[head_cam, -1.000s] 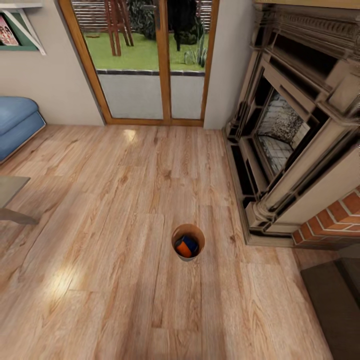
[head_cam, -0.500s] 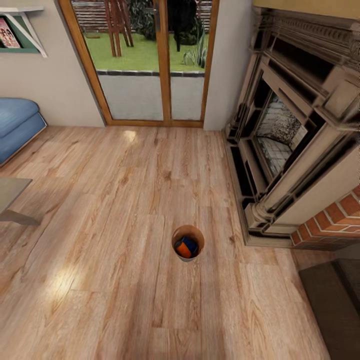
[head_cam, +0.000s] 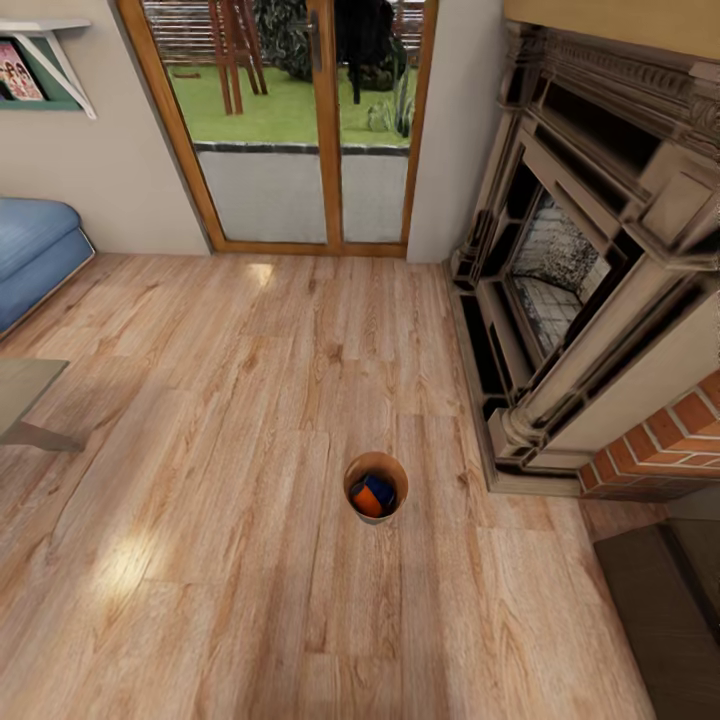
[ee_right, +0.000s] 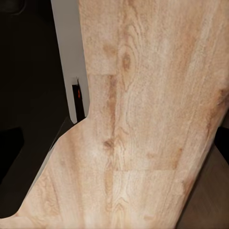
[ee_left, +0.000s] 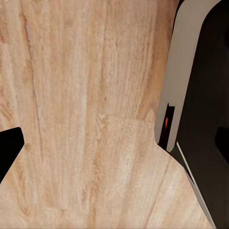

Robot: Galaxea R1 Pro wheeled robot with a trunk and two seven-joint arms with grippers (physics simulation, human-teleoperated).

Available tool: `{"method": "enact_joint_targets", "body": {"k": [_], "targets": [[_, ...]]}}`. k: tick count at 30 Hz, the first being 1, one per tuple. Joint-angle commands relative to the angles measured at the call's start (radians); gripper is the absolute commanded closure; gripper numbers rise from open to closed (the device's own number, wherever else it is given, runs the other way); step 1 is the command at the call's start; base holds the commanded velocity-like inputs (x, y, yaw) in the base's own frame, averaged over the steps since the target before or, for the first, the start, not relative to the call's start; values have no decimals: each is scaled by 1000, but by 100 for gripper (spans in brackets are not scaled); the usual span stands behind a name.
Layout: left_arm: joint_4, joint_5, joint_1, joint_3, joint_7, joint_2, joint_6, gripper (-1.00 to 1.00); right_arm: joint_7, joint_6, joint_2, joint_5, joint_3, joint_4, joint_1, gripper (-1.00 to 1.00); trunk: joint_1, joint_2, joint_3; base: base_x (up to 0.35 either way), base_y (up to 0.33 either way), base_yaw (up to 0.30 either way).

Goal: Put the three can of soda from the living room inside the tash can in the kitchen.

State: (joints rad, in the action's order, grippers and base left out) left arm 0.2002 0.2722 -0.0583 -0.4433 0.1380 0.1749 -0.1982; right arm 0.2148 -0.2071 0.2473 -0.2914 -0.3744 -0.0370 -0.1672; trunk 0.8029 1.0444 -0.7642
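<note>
The tash can (head_cam: 376,463) stands upright on the living room's pale plank floor, in the middle of the head view. Inside it lie an orange can of soda (head_cam: 365,503) and a blue one (head_cam: 381,489), pressed together; I cannot make out a third can. In the left wrist view my left gripper (ee_left: 117,148) is open over bare planks, with dark fingertips (ee_left: 9,150) at the frame's sides. The right wrist view has my right gripper (ee_right: 117,140) open as well, nothing between its fingers.
The brick-and-stone fireplace (head_cam: 590,290) fills the right side. Wood-framed glass doors (head_cam: 300,120) are straight ahead, the blue sofa (head_cam: 35,250) is at the left and a table corner (head_cam: 20,400) lies below it. A dark wooden piece of furniture stands at lower right. The robot's white-and-black base (ee_left: 191,95) is beside both grippers.
The whole head picture has shifted slightly, so the camera has moved a little. The bin and its cans stay put on the floor.
</note>
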Motion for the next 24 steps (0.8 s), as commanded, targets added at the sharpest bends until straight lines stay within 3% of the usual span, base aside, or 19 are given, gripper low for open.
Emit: {"method": "enact_joint_targets", "body": {"k": [1,11,24], "targets": [[0,0,0,0,0,0,0,-100,0,0,-1,0,0,0,0,-100,-4,-7,3,0,0,0],[3,-6,-1,0,-2,0,-1,-100,0,-1,-9,2,-1,2,1,-100,-42,-77,35,0,0,0],[4,-6,-1,1,-12,0,-1,-100,-3,2,-15,1,1,2,2,-100,-42,-77,35,0,0,0]]}}
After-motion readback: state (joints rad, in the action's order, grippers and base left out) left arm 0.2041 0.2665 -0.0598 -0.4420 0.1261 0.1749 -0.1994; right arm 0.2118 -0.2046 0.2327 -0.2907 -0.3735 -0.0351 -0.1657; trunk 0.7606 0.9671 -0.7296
